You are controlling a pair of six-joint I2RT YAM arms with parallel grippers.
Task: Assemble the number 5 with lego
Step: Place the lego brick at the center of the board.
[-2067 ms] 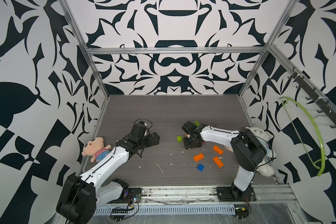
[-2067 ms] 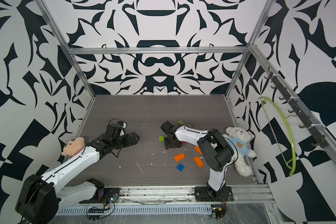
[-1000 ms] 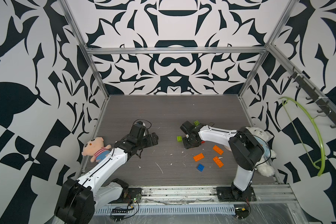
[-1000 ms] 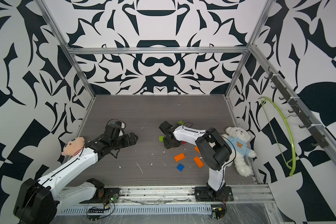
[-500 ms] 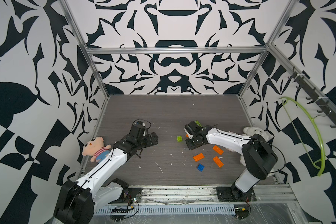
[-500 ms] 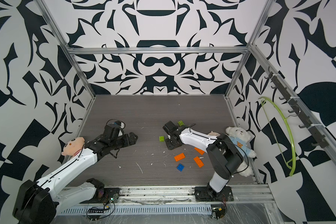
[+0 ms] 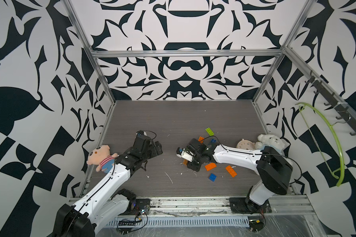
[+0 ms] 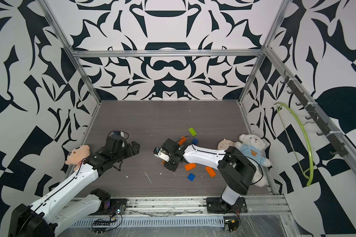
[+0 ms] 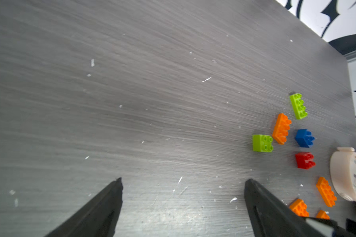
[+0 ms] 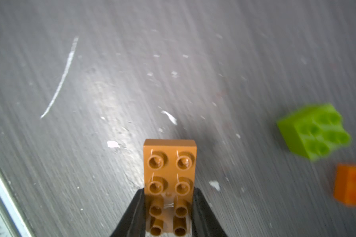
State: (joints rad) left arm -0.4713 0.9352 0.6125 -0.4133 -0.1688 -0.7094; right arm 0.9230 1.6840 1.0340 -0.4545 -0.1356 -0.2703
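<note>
My right gripper (image 10: 170, 191) is shut on an orange oblong lego brick (image 10: 170, 164), held by its long sides just above the grey table, studs towards the camera. In a top view this gripper (image 7: 190, 163) sits mid-table. Loose lego lies around it: two orange bricks (image 7: 210, 166) (image 7: 231, 171), a blue one (image 7: 212, 177), and behind the arm a lime oblong (image 7: 209, 131), an orange (image 7: 201, 139) and a blue (image 7: 213, 141). A lime square brick (image 10: 314, 131) lies beside the held one. A red brick (image 9: 305, 160) shows in the left wrist view. My left gripper (image 9: 183, 181) hangs open and empty, left of centre (image 7: 157, 148).
A pink plush (image 7: 101, 157) lies at the left wall beside my left arm. A white bear (image 7: 271, 141) and a round white clock (image 7: 245, 145) sit at the right wall behind my right arm. A green hanger (image 7: 335, 143) hangs outside. The metal rail (image 7: 193, 205) runs along the front.
My right gripper has moved left and towards the front, to beside the lime square brick, with the orange brick in it; its elbow swung out right. The left arm has barely moved.
</note>
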